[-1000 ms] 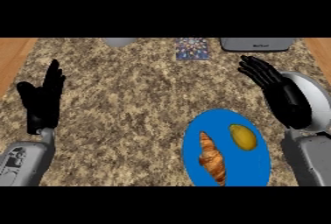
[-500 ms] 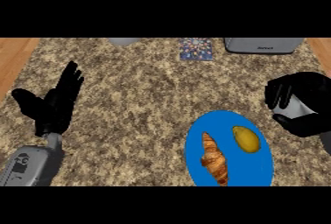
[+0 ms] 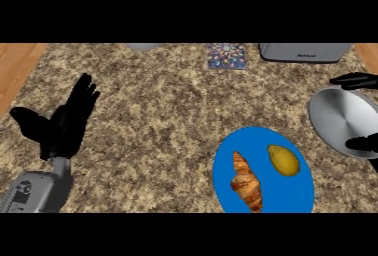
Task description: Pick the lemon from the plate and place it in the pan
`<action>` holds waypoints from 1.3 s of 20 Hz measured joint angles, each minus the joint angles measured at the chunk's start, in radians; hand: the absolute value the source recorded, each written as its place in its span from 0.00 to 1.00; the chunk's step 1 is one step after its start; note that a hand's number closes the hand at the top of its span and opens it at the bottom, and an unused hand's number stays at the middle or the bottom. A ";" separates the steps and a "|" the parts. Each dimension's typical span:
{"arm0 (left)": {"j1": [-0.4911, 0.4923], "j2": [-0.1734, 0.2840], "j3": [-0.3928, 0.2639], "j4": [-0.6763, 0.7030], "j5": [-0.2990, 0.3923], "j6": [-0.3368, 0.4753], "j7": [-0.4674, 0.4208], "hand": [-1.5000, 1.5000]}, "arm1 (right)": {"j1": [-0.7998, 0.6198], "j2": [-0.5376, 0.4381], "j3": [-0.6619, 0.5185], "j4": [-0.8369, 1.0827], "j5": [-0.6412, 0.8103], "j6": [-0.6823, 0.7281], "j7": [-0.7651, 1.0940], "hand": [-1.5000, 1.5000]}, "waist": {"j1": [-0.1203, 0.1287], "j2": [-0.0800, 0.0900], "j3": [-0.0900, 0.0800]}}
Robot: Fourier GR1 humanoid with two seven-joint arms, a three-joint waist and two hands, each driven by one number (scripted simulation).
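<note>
Lemon (image 3: pixel 283 160) lies on the blue plate (image 3: pixel 295 192), right of the croissant (image 3: pixel 246 181), w/ no hand touching it. Right hand (image 3: pixel 357 81) shows only as dark bits at the rim of a round silver shape (image 3: pixel 343 120) up-right of the plate, so can't tell its fingers' state. Left hand (image 3: pixel 63 122) is far left of the plate over the bench (image 3: pixel 170 110), fingers straight & spread wide, well apart from the lemon.

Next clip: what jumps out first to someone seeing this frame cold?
The blue plate at lower right draws the eye, with a croissant on its left half and the lemon on its right. At the right edge sits a round silver pan with black fingers showing at its rim. The left hand rests open at the left, fingers up.
</note>
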 measured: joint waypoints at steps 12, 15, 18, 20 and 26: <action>0.005 0.011 0.025 -0.003 0.008 -0.023 0.015 0.50 | -0.176 -0.055 0.284 -0.011 0.341 -0.181 -0.077 0.00 | -0.005 -0.006 -0.005; 0.017 0.014 0.032 -0.012 0.012 -0.030 0.017 0.50 | -0.193 -0.073 0.368 -0.036 0.433 -0.193 -0.074 0.00 | -0.013 -0.009 -0.005; 0.030 0.008 0.032 -0.009 0.007 -0.033 0.001 0.50 | -0.209 -0.100 0.457 -0.043 0.531 -0.188 -0.066 0.00 | -0.016 -0.010 -0.006; 0.034 0.002 0.034 -0.005 0.002 -0.028 -0.002 0.50 | -0.221 -0.121 0.500 -0.049 0.582 -0.182 -0.068 0.00 | -0.021 -0.011 -0.006; 0.053 0.001 0.050 -0.034 -0.008 -0.029 0.013 0.50 | -0.176 -0.156 0.540 -0.095 0.693 -0.228 -0.101 0.00 | -0.036 -0.014 -0.005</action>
